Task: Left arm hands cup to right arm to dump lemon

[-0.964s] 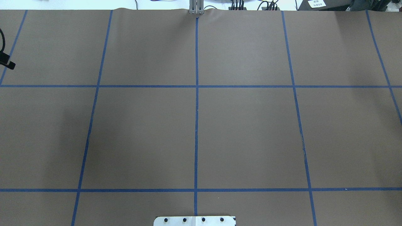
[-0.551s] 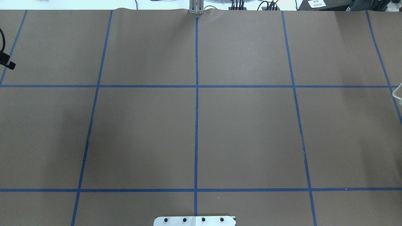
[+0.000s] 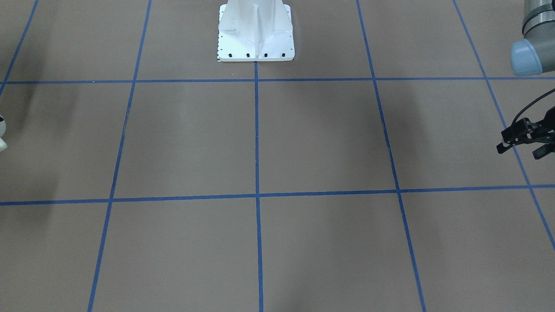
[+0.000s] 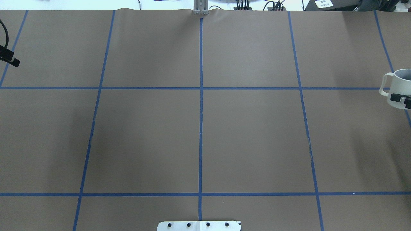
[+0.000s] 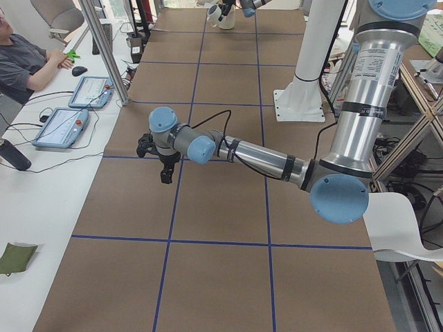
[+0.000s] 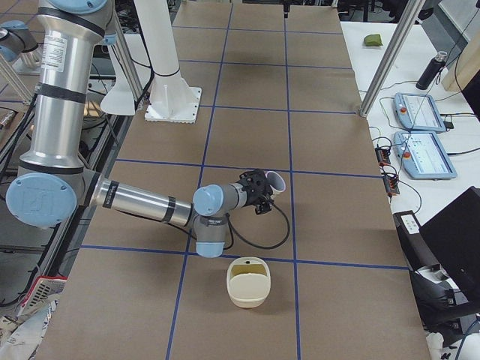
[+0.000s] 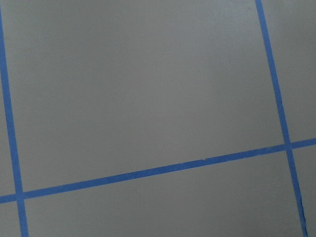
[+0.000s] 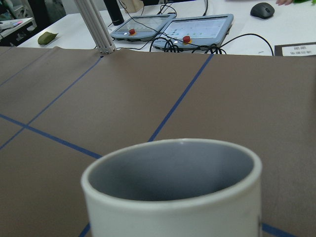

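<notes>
Brown paper covers the long tabletop (image 4: pixel 250 134), ruled into big squares by blue tape (image 4: pixel 200 128). A white pedestal (image 3: pixel 256 30) is bolted down at the robot's edge of it.

The left arm (image 5: pixel 256 155) stretches low across the tabletop's left end. The right arm (image 6: pixel 142 202) does the same at the opposite end. At a white side desk across from the robot sits a person (image 5: pixel 21 59), with two teach pendants (image 6: pixel 420 133) lying beside the paper's edge.

On the tabletop near the right arm's wrist, on the side towards the table's end, stands a cream-coloured bowl (image 6: pixel 247 281).

The cup (image 4: pixel 399 89) is at the tabletop's right end, tipped, its loop handle pointing towards the table's middle and its grey inside facing the side desk. It appears to hang clear of the paper. The right hand (image 6: pixel 261 192) pinches it from the side, one black finger lying across the lower wall.

The left hand (image 3: pixel 520 149) hangs over the left end with its fingers spread and nothing between them; its wrist camera sees only paper and tape.
</notes>
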Motion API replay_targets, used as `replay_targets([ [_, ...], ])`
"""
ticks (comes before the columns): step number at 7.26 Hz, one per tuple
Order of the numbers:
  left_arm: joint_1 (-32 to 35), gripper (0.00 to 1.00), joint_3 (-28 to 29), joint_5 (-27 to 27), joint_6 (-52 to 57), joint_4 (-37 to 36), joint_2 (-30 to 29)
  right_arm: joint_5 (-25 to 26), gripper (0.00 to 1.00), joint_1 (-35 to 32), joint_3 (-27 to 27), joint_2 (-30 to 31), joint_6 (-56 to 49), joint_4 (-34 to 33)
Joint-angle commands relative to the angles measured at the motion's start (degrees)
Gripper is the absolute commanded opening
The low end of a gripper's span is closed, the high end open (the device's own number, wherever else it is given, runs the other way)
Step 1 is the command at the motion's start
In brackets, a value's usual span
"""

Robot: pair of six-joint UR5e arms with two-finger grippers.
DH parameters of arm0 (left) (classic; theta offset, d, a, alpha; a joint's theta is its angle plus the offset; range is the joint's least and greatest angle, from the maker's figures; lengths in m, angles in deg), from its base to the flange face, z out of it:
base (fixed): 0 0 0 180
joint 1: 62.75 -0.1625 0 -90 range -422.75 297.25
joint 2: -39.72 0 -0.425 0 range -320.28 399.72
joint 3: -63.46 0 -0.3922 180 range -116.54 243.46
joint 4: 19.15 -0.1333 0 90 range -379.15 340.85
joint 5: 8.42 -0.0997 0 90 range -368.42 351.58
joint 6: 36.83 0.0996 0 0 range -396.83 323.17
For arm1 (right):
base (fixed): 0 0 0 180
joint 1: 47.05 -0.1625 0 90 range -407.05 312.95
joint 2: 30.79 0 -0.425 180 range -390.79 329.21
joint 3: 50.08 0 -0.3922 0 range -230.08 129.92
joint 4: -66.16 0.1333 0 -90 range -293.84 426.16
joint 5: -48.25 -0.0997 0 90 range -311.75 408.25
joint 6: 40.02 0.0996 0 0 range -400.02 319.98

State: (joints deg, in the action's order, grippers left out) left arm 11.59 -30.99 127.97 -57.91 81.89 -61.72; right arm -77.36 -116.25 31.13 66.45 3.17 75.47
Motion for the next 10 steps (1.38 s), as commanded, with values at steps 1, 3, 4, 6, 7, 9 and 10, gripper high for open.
replay_targets([
  [1,-0.2,1.00,-2.0,5.2,-1.2,0.2,-0.9,-0.3,0.32,-0.2,0.3,-7.5,-10.4,-6.7],
  [3,-0.2,1.00,-2.1,12.3,-4.9,0.0,-3.5,0.2,0.32,0.0,0.3,-13.7,-10.4,-8.9],
  [4,-0.3,1.00,-2.4,12.1,-13.0,0.3,-5.6,0.4,0.32,0.1,1.1,-16.0,-10.4,-12.1],
  [6,-4.3,1.00,-3.8,12.8,-26.3,0.1,-9.3,4.6,0.32,2.0,1.8,-20.8,-10.4,-16.3],
  [7,-7.3,1.00,-4.7,12.3,-33.3,-0.1,-11.8,8.9,0.31,4.7,3.0,-21.1,-10.4,-16.5],
  [9,-11.7,1.00,-4.4,11.4,-39.2,-4.2,-16.9,20.8,0.31,11.9,3.5,-24.4,-10.4,-20.3],
  [10,-12.1,1.00,-1.6,11.4,-43.2,-4.3,-21.2,26.7,0.31,15.3,4.9,-25.9,-10.4,-24.3],
])
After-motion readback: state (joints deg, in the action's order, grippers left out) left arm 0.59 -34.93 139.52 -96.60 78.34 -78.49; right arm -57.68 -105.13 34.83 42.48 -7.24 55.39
